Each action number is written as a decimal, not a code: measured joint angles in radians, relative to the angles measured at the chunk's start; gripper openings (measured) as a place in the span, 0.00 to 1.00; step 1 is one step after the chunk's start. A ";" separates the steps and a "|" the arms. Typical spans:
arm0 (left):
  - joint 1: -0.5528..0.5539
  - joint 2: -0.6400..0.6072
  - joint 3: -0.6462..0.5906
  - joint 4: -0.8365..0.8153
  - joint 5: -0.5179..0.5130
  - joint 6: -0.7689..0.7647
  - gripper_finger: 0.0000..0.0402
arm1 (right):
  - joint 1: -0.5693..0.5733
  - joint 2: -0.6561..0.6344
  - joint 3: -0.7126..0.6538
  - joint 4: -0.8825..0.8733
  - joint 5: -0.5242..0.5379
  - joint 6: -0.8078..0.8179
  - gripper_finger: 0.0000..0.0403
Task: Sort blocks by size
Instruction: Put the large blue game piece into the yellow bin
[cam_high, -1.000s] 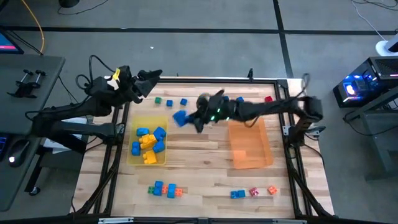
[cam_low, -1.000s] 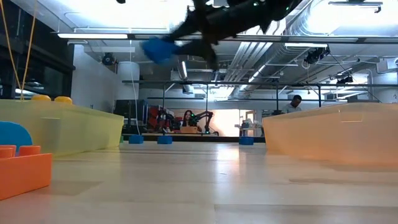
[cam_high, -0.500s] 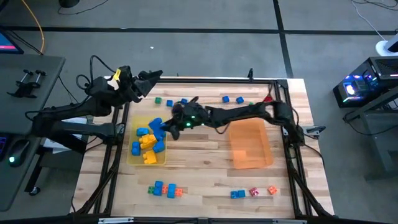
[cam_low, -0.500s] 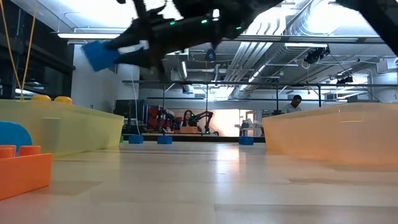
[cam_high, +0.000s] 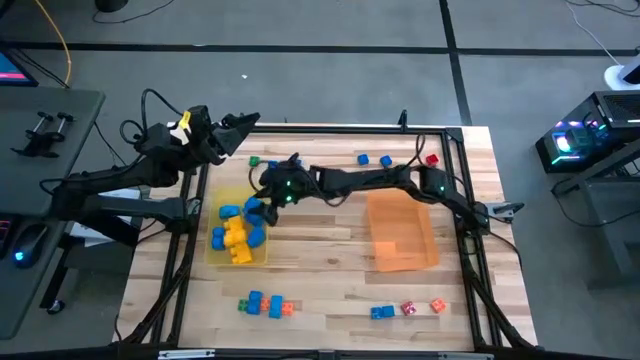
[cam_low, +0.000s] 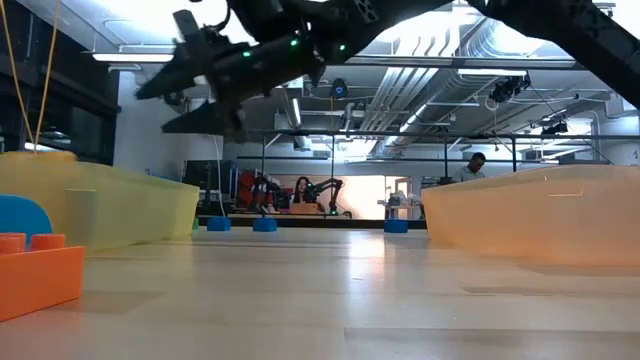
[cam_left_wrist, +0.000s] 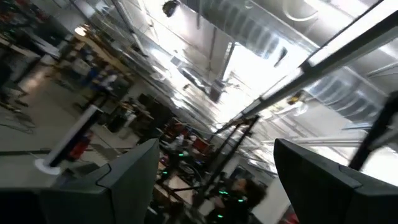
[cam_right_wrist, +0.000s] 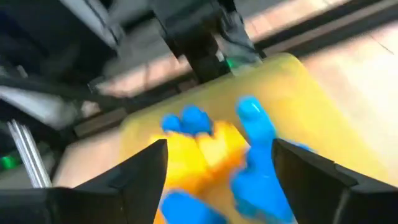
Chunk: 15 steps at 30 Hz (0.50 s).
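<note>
My right gripper (cam_high: 257, 195) (cam_low: 165, 108) hangs open above the far end of the translucent yellow tray (cam_high: 211, 200), with nothing between its fingers. Below it, in the right wrist view, blue blocks (cam_right_wrist: 256, 127) and yellow blocks (cam_right_wrist: 205, 149) lie heaped on the tray's floor (cam_right_wrist: 298, 81). From above the heap (cam_high: 236, 230) fills the tray's middle. My left gripper (cam_high: 250, 124) (cam_left_wrist: 214, 180) waits open, raised at the table's far left corner and pointing up into the room.
An orange tray (cam_high: 400, 232) (cam_low: 540, 215) lies right of centre. Small blocks sit along the far edge: green (cam_high: 255, 160), blue (cam_high: 385, 160), red (cam_high: 431, 158). More lie near the front: a blue and orange cluster (cam_high: 265, 304) and three at the right (cam_high: 408, 310).
My right gripper has swung toward the table's left edge and a little down, carrying a blue block from mid-table to over the yellow tray. There its fingers have opened and the block has left them; it is no longer between them.
</note>
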 joint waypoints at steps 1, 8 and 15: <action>0.000 -0.007 0.000 0.002 0.021 0.000 0.75 | -0.011 -0.015 0.009 -0.051 -0.008 -0.032 0.71; -0.008 -0.068 0.000 -0.084 0.151 -0.043 0.75 | -0.071 -0.202 -0.028 -0.564 0.072 -0.342 0.71; -0.163 -0.024 0.000 -0.495 0.158 -0.234 0.75 | -0.117 -0.537 -0.483 -0.609 0.165 -0.305 0.71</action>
